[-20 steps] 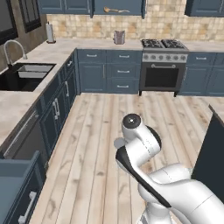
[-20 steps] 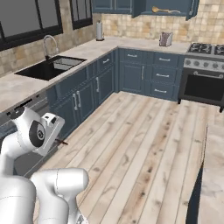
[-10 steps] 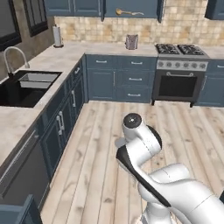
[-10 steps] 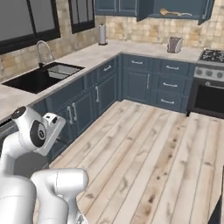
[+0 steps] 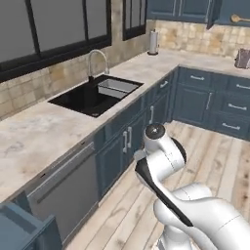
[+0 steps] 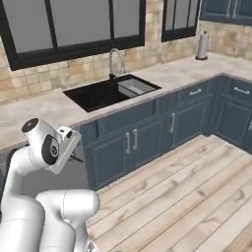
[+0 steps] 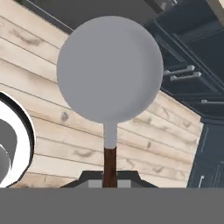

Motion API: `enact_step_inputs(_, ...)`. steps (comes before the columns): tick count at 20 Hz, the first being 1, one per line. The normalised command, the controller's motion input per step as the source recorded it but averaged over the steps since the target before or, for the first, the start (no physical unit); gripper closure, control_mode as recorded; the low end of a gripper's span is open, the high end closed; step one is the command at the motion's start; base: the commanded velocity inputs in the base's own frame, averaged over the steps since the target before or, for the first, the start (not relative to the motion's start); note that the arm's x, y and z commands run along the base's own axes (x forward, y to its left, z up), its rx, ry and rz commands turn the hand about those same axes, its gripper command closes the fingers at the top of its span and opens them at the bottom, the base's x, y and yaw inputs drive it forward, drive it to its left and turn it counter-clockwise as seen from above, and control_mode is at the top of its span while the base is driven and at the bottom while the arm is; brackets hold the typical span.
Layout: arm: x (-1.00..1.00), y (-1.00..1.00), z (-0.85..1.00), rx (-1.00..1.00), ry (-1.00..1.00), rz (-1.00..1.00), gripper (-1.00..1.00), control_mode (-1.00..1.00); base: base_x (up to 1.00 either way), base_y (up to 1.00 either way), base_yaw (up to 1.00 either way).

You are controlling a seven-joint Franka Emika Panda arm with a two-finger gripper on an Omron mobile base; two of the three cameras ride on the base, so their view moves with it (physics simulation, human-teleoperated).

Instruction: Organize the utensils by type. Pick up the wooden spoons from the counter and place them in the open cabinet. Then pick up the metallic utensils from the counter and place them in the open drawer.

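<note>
left base view: my base has swung round since a second ago; the stove is gone and the far cabinet run that filled the middle of the frame is only partly in view at the right, and now the sink [image 5: 97, 95] sits upper centre on the counter [image 5: 44, 132], with the arm folded at lower right. at the top right edge i can just see the wooden spoon [image 5: 240, 18] up in the cabinet, so i judge that part done. a blue box corner at lower left may be the open drawer [image 5: 27, 229], which suggests i'm driving toward it.

right base view: same turn here; the sink now lies centre-left, and the arm is tucked at lower left.

hand view: the gripper [image 7: 110, 177] is clenched on the dark handle of the round-headed utensil [image 7: 109, 70]. its flat, pale grey disc head fills the upper centre, above plank floor.
</note>
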Motion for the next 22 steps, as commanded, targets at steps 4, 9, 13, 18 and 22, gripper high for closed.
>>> enact_step_inputs(4,0.0,0.0,0.0,0.0,0.0,0.0,1.0,1.0,0.56,-0.01,0.95)
enact_step_inputs(9,0.0,0.0,0.0,0.0,0.0,0.0,1.0,1.0,0.44,-0.02,1.0)
enact_step_inputs(13,0.0,0.0,0.0,0.0,0.0,0.0,1.0,1.0,0.45,-0.01,1.0)
enact_step_inputs(18,0.0,0.0,0.0,0.0,0.0,0.0,1.0,1.0,0.31,-0.03,1.0)
enact_step_inputs(22,0.0,0.0,0.0,0.0,0.0,0.0,1.0,1.0,0.09,-0.12,1.0)
